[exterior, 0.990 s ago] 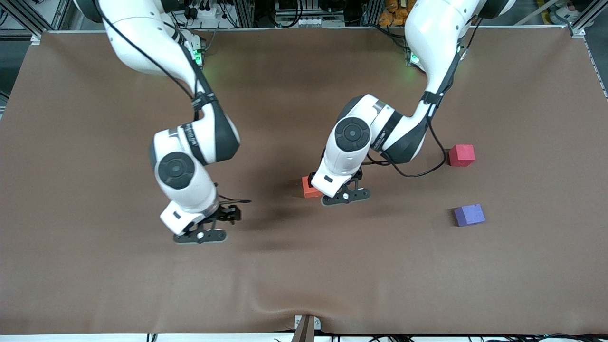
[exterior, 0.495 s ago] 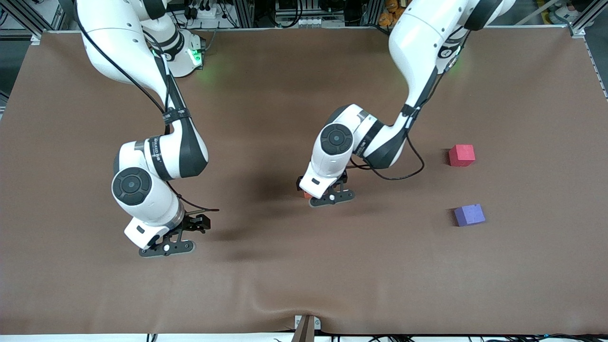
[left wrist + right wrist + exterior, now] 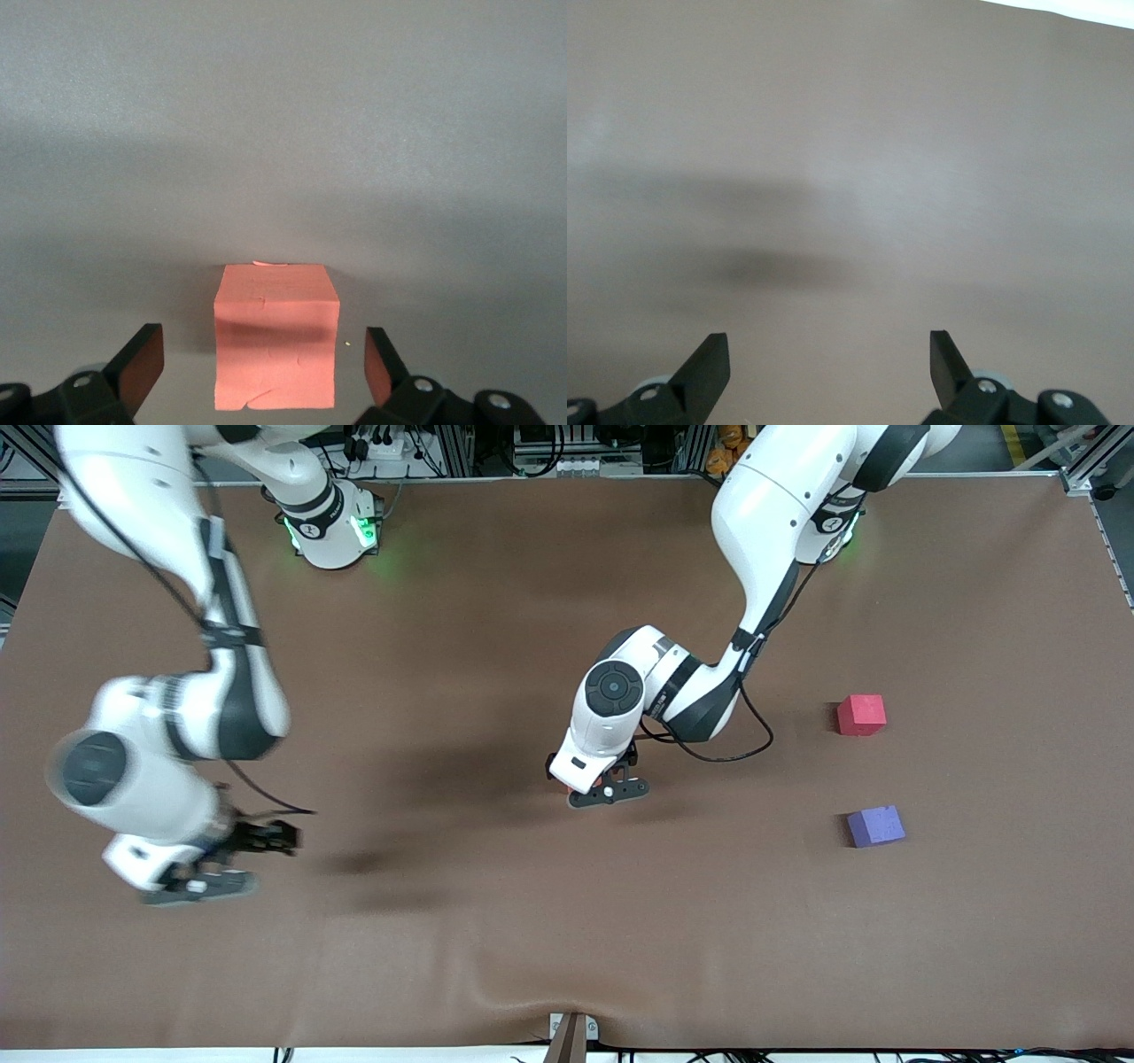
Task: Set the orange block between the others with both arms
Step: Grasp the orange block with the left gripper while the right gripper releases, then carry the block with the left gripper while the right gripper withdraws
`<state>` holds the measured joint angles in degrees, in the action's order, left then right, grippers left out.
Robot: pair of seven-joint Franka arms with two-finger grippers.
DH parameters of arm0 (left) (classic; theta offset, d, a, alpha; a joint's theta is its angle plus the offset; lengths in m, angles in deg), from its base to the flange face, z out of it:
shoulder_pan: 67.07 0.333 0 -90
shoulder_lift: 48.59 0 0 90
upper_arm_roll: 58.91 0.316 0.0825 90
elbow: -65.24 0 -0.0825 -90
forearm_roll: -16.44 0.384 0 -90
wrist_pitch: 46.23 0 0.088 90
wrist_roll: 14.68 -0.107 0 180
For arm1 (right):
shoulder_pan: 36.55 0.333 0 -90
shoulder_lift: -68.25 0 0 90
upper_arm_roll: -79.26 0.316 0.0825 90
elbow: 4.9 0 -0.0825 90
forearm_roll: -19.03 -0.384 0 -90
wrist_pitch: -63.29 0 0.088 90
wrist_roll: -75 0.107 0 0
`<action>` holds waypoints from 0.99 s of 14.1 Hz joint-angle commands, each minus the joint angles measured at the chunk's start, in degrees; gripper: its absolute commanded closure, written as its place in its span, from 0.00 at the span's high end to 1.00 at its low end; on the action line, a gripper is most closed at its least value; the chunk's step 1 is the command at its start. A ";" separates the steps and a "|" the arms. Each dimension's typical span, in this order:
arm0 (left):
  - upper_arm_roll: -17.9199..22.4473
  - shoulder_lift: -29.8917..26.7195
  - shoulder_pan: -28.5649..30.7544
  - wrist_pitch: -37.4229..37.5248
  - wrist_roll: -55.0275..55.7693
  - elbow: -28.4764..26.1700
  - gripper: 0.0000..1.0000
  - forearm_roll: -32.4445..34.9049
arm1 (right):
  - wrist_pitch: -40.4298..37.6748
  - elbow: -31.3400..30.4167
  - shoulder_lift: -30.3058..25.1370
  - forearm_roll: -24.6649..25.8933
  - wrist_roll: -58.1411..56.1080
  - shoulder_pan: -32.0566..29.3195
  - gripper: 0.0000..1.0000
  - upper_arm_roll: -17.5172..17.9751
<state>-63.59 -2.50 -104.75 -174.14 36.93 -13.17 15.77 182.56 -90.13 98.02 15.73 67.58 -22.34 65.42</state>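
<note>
The orange block rests on the brown mat near the middle of the table. My left gripper is open and low over it, one finger on each side with gaps to the block. In the front view the left gripper and its hand cover nearly all of the block. The pinkish-red cube and the purple-blue cube sit toward the left arm's end, the purple-blue one nearer the camera. My right gripper is open with nothing between its fingers, over bare mat toward the right arm's end.
A black cable loops from the left forearm down close to the mat. The mat has a raised wrinkle by the front edge, above a small clamp. A gap of bare mat separates the two cubes.
The right arm has swung away from the middle toward its own end of the table, still open. The left gripper has shifted a little over the orange block, covering it in the front view.
</note>
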 commanded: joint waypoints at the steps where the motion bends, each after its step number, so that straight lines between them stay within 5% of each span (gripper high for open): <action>1: 0.21 1.19 -0.38 0.03 0.25 0.89 1.00 -1.96 | 0.09 -9.77 -10.50 -0.30 -2.59 -2.60 1.00 1.27; 5: 0.21 2.69 -0.47 0.03 0.07 0.89 0.99 -1.97 | -7.19 -9.35 -16.31 -0.21 -2.68 -3.22 1.00 1.10; 9: 0.12 3.57 -0.82 -0.15 0.07 1.15 0.77 -2.06 | -17.37 -4.00 -18.78 -0.21 -2.33 -5.07 1.00 1.01; 12: 0.20 3.66 -0.73 -0.15 -0.02 1.16 0.47 -2.06 | -22.50 -1.53 -19.57 -0.13 -2.42 -6.82 1.00 0.83; 14: 0.21 2.96 -0.38 -0.06 -0.02 1.16 0.15 -1.88 | -24.16 -1.53 -21.41 -0.13 -2.25 -8.49 1.00 0.92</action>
<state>-63.61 0.46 -105.17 -174.18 36.93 -12.95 14.60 160.51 -91.98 78.45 15.70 65.37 -28.70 65.51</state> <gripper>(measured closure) 0.419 0.000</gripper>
